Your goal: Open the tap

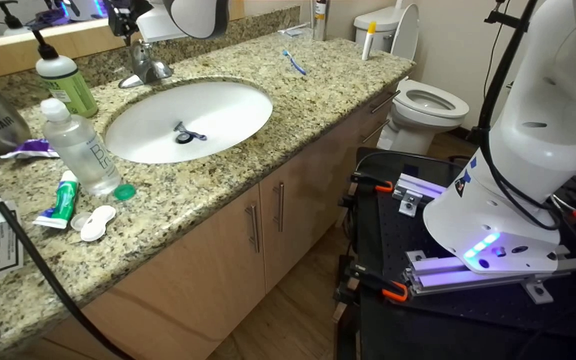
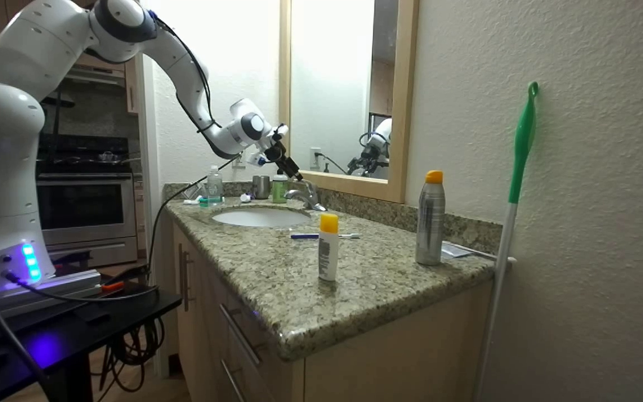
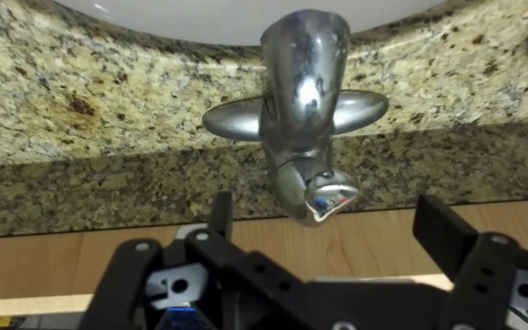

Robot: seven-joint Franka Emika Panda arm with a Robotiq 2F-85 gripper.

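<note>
The tap (image 3: 298, 133) is smooth, shiny chrome with a rounded body; in the wrist view its leaf-shaped base wings lie at three and nine o'clock and its thick spout (image 3: 307, 64) points to twelve, over the rim of the white oval sink (image 1: 238, 105). The short lever (image 3: 307, 197) turns its blunt, mirror-bright tip, showing blue and red, toward four o'clock. In an exterior view the tap stands at the sink's eleven o'clock edge, on a counter (image 1: 328, 85) of glossy, speckled stone.

The gripper (image 3: 323, 215) has its flat black fingers (image 3: 445, 236) spread wide, holding nothing. From the wrist, the lever shows between them with a gap on either side; I cannot tell whether it lies at their depth. At six o'clock a darker stone strip (image 3: 108, 188) and the straight wooden mirror frame (image 3: 360, 252) stand close behind the tap. Around the sink, a soap bottle (image 1: 70, 90) stands at ten o'clock, near the tap; at two o'clock a toothbrush (image 1: 295, 63) lies with a broad stretch of counter around it.
</note>
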